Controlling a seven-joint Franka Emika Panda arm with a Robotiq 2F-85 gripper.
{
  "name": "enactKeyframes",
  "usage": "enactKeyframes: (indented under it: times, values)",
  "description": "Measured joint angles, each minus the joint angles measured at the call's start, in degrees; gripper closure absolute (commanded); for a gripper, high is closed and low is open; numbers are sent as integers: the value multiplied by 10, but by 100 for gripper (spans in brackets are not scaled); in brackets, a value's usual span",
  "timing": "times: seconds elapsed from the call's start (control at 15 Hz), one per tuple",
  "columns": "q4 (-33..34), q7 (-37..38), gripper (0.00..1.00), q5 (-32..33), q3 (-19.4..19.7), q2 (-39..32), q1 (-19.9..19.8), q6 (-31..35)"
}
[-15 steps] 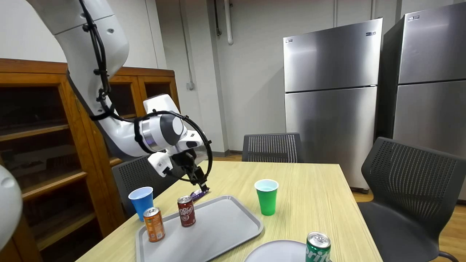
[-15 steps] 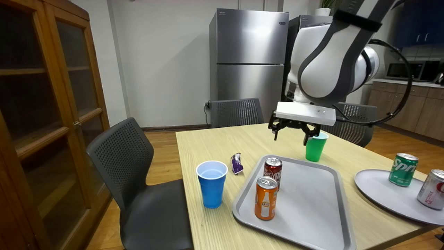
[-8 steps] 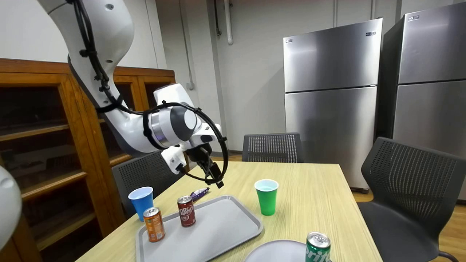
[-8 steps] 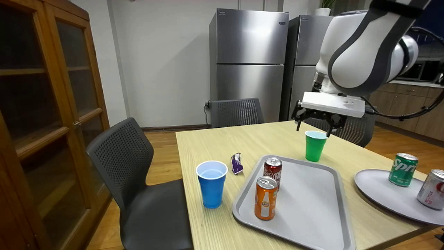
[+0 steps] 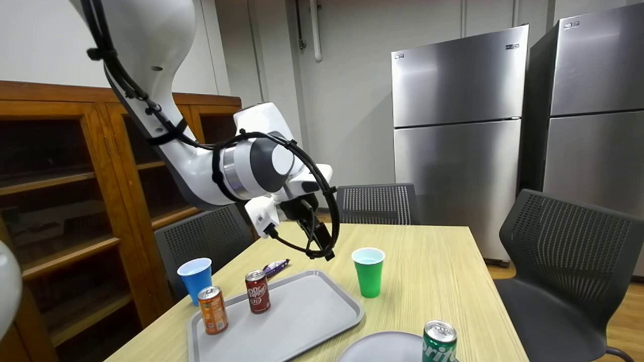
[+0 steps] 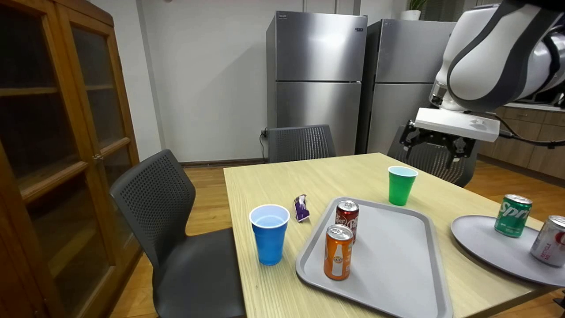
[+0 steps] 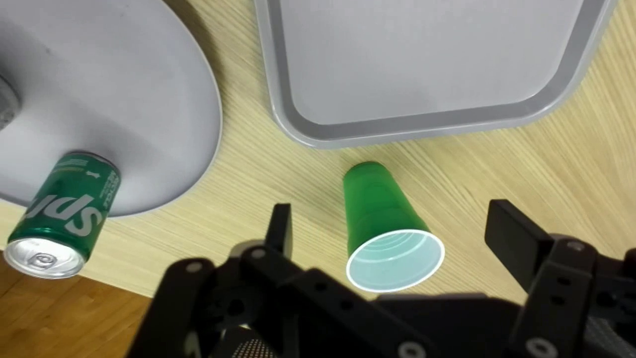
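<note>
My gripper [image 7: 390, 219] is open and empty, its two black fingers wide apart. It hangs above the table in both exterior views [image 5: 328, 255] [image 6: 428, 160]. The nearest thing is a green cup [image 7: 367, 209] with a white rim and pale inside. In the wrist view the cup lies between the fingers, below them and not touched. It stands upright on the table in both exterior views [image 5: 370, 279] [image 6: 401, 190], beside a grey tray [image 5: 322, 306]. The tray also shows in the wrist view [image 7: 432, 59].
On the tray stand a dark red can [image 5: 258, 296] and an orange can [image 6: 338, 260]. A blue cup [image 6: 270, 243] and a purple wrapper [image 6: 301, 208] lie beyond it. A grey plate [image 7: 149, 99] holds a green can [image 7: 69, 209] and a silver can [image 6: 549, 245]. Chairs [image 5: 375, 206] surround the table.
The arm and open gripper have moved to the right in both exterior views, away from the purple wrapper and toward the green cup's side. The objects on the table have not moved.
</note>
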State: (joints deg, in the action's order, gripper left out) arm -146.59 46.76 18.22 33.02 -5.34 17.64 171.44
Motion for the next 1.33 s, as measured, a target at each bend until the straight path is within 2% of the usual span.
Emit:
enactKeyframes:
  times: [0.47, 0.8, 1.07, 1.33]
  values:
    - [-11, -169, 0, -109, 1, 25, -53, -29]
    - [-9, -277, 0, -152, -78, 27, -183, -40]
    - [1, -311, 0, -164, -98, 14, -245, -42]
    - [24, -313, 0, -165, -100, -19, -278, -42]
